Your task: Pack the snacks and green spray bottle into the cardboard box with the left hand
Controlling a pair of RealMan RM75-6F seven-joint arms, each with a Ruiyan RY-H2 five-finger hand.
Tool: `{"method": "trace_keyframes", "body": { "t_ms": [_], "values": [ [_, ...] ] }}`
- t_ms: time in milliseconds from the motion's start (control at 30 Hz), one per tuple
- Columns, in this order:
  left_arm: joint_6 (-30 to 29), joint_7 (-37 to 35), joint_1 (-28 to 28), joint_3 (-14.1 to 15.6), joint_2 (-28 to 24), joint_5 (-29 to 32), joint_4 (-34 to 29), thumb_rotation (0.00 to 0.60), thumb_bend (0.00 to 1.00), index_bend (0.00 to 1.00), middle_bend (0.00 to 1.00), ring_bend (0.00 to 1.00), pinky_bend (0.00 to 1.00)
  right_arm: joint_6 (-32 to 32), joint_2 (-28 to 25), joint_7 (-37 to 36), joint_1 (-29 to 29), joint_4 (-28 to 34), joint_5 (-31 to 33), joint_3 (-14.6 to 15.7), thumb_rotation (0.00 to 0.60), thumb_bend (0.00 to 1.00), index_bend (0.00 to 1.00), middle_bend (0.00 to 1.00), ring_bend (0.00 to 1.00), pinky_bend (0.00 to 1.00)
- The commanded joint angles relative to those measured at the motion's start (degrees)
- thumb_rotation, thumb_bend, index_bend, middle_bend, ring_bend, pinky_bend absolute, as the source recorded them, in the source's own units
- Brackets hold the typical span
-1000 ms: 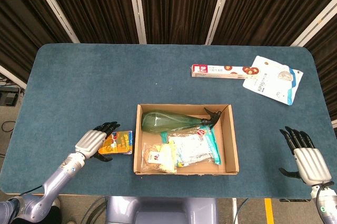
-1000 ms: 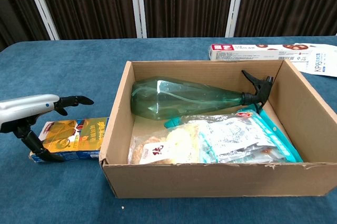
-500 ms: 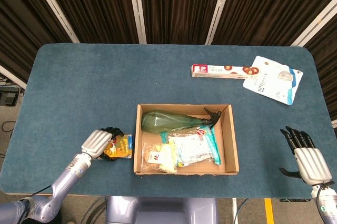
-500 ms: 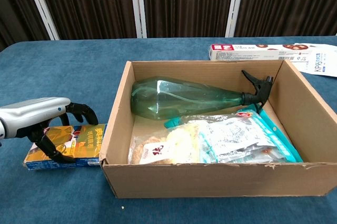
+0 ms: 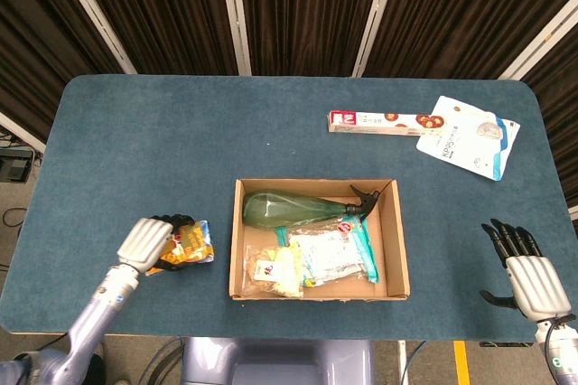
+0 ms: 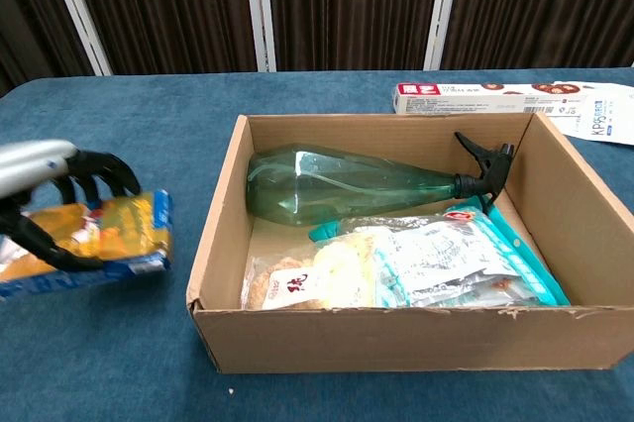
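My left hand [image 5: 149, 243] [image 6: 45, 179] grips a yellow and blue snack box [image 5: 187, 246] [image 6: 94, 239], lifted off the table to the left of the cardboard box [image 5: 237, 263] [image 6: 212, 244]. Inside the cardboard box lie the green spray bottle [image 5: 293, 209] [image 6: 347, 183], a clear snack bag [image 5: 334, 251] [image 6: 446, 259] and a small pastry packet [image 5: 274, 270] [image 6: 297, 283]. My right hand [image 5: 524, 277] hovers open near the table's front right edge, holding nothing; the chest view does not show it.
A long red and white box [image 5: 375, 121] [image 6: 475, 97] and a white pouch [image 5: 470, 136] [image 6: 599, 113] lie at the far right of the blue table [image 5: 163, 141]. Dark curtains hang behind.
My left hand closed around the snack box, then raised it off the table and drew it a little leftwards, away from the cardboard box. The right hand stayed still.
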State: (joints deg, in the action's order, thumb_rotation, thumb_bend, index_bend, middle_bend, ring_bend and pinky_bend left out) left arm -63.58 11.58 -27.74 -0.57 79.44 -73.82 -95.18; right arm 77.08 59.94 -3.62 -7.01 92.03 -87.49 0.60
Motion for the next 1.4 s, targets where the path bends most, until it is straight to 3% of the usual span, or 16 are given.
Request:
{"method": "trace_keyframes", "body": {
  "t_ms": [33,167,300,400,600,633,700,767,800,867,933,1200,1400],
  "values": [
    [-4.19,-4.24,2.72,0.6,-6.77,-3.62,-5.82,0.6,0.44,0.62,0.45,0.41,0.52,0.17,-0.05,-0.19,0.08,0.02,-0.21,0.07,0.6,0.0,0.0,0.0,0.0,0.0],
    [-7.35,-8.67,3.73,-0.4,-11.62,-7.08,-11.36,0.6,0.42,0.62,0.45,0.42,0.52,0.12,-0.13,-0.53,-0.02,0.13,-0.53,0.14,0.6,0.0,0.0,0.0,0.0,0.0],
    [-6.35,-11.17,1.41,-3.26,-11.65,-8.69,-15.5,0.6,0.41,0.61,0.44,0.42,0.52,0.59,-0.27,-0.74,-0.09,0.47,-1.59,0.28,0.6,0.0,0.0,0.0,0.0,0.0],
    [-3.35,-9.97,-2.26,-6.5,-9.41,-7.71,-17.4,0.6,0.4,0.61,0.44,0.42,0.52,1.37,-0.41,-1.07,0.1,0.6,-2.67,0.57,0.6,0.0,0.0,0.0,0.0,0.0],
    [1.64,1.83,-10.86,-12.99,1.02,0.77,-16.84,0.6,0.26,0.58,0.43,0.41,0.51,2.12,-1.14,-3.24,0.36,0.19,-3.09,0.66,0.6,0.0,0.0,0.0,0.0,0.0],
    [2.01,3.58,-12.19,-13.7,3.56,2.51,-15.96,0.6,0.22,0.52,0.39,0.4,0.51,2.01,-1.28,-3.81,0.36,0.01,-2.84,0.61,0.6,0.0,0.0,0.0,0.0,0.0],
    [2.61,5.84,-14.5,-14.65,8.4,5.3,-14.09,0.6,0.14,0.32,0.26,0.33,0.49,1.68,-1.39,-4.52,0.19,-0.45,-2.4,0.39,0.6,0.0,0.0,0.0,0.0,0.0],
    [3.45,6.82,-16.42,-14.87,12.26,6.42,-11.94,0.6,0.04,0.07,0.07,0.19,0.44,1.47,-1.48,-5.04,0.08,-0.77,-2.35,0.37,0.6,0.0,0.0,0.0,0.0,0.0],
    [4.04,7.15,-17.14,-14.74,13.55,7.04,-11.11,0.6,0.02,0.01,0.02,0.13,0.41,1.45,-1.53,-5.3,0.06,-0.92,-2.47,0.43,0.6,0.0,0.0,0.0,0.0,0.0],
    [5.61,7.22,-18.27,-14.45,15.02,8.09,-10.34,0.6,0.0,0.0,0.0,0.01,0.28,1.5,-1.61,-5.66,0.07,-1.17,-2.67,0.52,0.6,0.0,0.0,0.0,0.0,0.0],
    [7.22,6.76,-19.3,-14.12,15.98,8.69,-9.72,0.6,0.0,0.0,0.0,0.0,0.2,1.8,-1.64,-6.04,0.18,-1.44,-2.71,0.48,0.6,0.0,0.0,0.0,0.0,0.0],
    [8.24,1.47,-17.67,-12.25,11.09,5.54,-13.98,0.566,0.0,0.0,0.0,0.0,0.11,3.17,-1.4,-6.6,0.66,-1.9,-3.54,0.59,0.6,0.02,0.0,0.0,0.0,0.0],
    [6.03,-0.25,-12.86,-8.33,-1.63,0.87,-22.13,0.565,0.0,0.0,0.0,0.0,0.1,3.79,-0.6,-5.03,0.86,-1.64,-3.71,0.45,0.6,0.02,0.0,0.0,0.0,0.0]
  ]
}}
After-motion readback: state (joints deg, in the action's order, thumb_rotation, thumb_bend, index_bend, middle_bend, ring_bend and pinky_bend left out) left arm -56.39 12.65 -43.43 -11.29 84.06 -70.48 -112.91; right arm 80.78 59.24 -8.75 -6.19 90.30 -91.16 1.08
